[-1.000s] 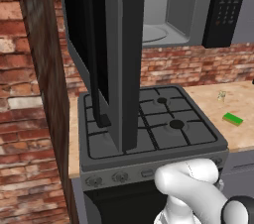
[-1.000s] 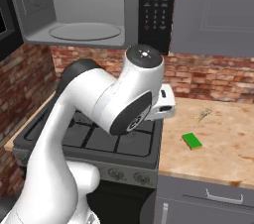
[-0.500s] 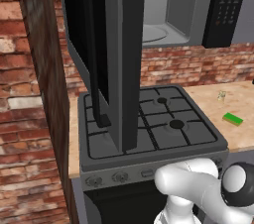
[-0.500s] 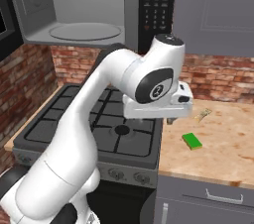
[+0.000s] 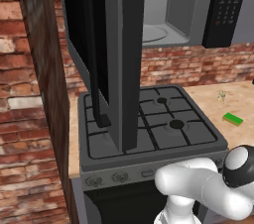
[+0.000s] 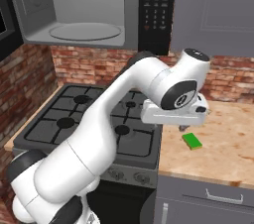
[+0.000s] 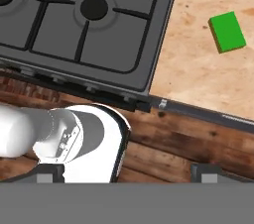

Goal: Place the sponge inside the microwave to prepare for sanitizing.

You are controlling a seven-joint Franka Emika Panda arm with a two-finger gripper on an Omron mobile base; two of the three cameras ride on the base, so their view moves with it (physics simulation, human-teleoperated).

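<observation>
One arm bent over counter (image 6: 223, 139) | gripper (image 7: 129, 171) spread apart, empty | sponge (image 6: 191, 140) below

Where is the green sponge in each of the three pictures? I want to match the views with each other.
Left base view: the sponge lies at the right edge, on the wooden counter right of the stove.
Right base view: right of centre, on the counter just below the robot's hand.
Hand view: upper right, on the counter.
Shared landmark: the stove's right edge, where the black grate meets the wood; the sponge lies a little beyond it.
</observation>
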